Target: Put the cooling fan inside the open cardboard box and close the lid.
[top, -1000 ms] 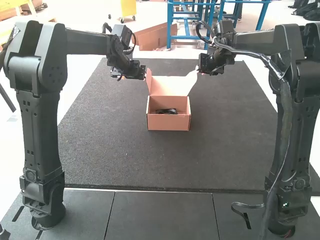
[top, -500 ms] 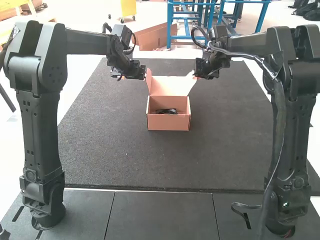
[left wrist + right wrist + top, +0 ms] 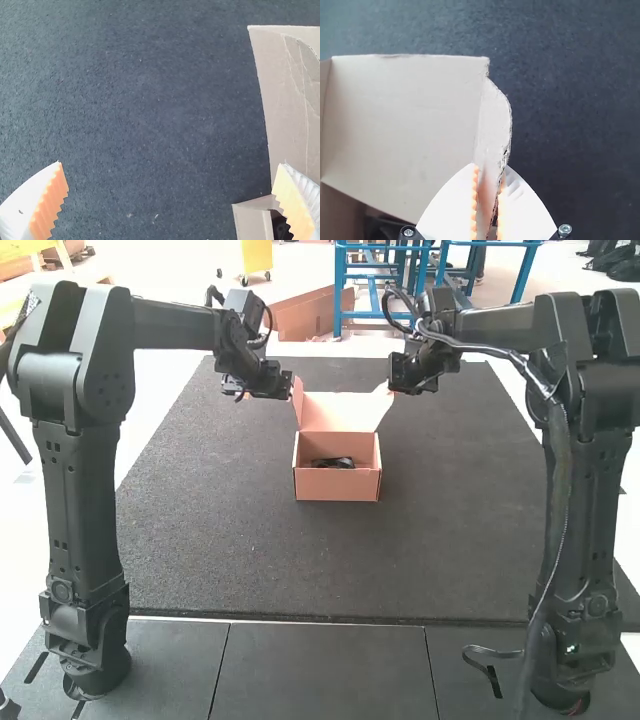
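Observation:
The open cardboard box stands mid-mat with the black cooling fan inside. Its lid stands upright at the back. My right gripper is at the lid's upper right corner, shut on the lid's side flap, with the lid's inner face beside it. My left gripper hovers by the lid's upper left corner, open, its orange-padded fingers wide apart over the mat, one of them close to the lid's edge.
The black mat covers the table around the box, with free room in front and to both sides. A second cardboard box lies on the floor beyond the mat's far edge.
My right gripper has shifted a little to the left with the lid's flap in it. The left arm and the box have not moved.

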Action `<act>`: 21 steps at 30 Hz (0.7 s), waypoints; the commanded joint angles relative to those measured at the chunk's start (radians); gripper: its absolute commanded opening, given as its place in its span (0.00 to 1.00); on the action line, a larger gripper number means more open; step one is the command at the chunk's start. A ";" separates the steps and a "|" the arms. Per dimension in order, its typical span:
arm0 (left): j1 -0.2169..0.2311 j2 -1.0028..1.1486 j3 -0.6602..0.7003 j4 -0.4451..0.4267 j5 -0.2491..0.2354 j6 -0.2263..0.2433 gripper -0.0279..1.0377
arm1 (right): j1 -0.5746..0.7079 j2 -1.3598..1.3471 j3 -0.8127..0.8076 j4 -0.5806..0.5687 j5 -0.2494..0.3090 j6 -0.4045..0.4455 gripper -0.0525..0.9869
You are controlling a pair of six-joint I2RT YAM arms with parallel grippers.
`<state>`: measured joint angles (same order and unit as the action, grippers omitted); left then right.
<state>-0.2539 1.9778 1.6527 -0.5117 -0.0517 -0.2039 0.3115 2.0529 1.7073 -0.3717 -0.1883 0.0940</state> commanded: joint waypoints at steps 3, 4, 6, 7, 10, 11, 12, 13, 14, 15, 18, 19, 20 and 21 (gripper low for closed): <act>-0.025 -0.013 0.041 0.001 0.009 -0.005 0.94 | 0.011 0.000 0.032 0.004 -0.007 0.000 0.14; -0.027 -0.013 0.041 0.001 0.007 -0.005 0.94 | 0.011 0.001 0.032 0.004 -0.007 0.000 0.13; -0.028 -0.013 0.041 0.001 0.009 -0.003 0.94 | 0.012 0.001 0.032 0.002 -0.005 -0.004 0.10; -0.028 -0.013 0.041 0.001 0.009 -0.003 0.94 | 0.012 0.001 0.032 0.002 -0.005 -0.004 0.09; -0.028 -0.014 0.042 0.001 0.009 -0.003 0.94 | 0.017 -0.004 0.032 -0.003 -0.003 -0.007 0.05; -0.028 -0.014 0.044 -0.001 0.009 -0.003 0.94 | 0.018 -0.004 0.031 -0.004 -0.003 -0.007 0.03; -0.028 -0.016 0.045 -0.004 0.007 -0.003 0.94 | 0.021 -0.007 0.032 -0.007 -0.003 -0.008 0.03; -0.028 -0.014 0.048 -0.007 0.007 -0.003 0.94 | 0.023 -0.007 0.032 -0.015 -0.003 -0.011 0.03; -0.028 -0.016 0.050 -0.010 0.009 -0.003 0.94 | 0.028 -0.008 0.032 -0.024 -0.003 -0.014 0.03; -0.028 -0.016 0.050 -0.014 0.007 -0.003 0.94 | 0.034 -0.014 0.032 -0.030 -0.003 -0.019 0.03; -0.028 -0.020 0.056 -0.027 0.007 -0.003 0.94 | 0.051 -0.028 0.032 -0.056 0.000 -0.020 0.03; -0.028 -0.022 0.056 -0.027 0.007 -0.003 0.94 | 0.057 -0.031 0.031 -0.061 0.001 -0.020 0.03; -0.028 -0.025 0.056 -0.027 0.007 -0.003 0.94 | 0.063 -0.036 0.029 -0.065 0.001 -0.022 0.03; -0.028 -0.028 0.056 -0.028 0.007 -0.003 0.94 | 0.067 -0.040 0.028 -0.075 0.001 -0.022 0.03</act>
<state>-0.2760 1.9778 1.6527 -0.5392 -0.0517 -0.2039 0.3420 2.0464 1.7233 -0.4164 -0.1814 0.0883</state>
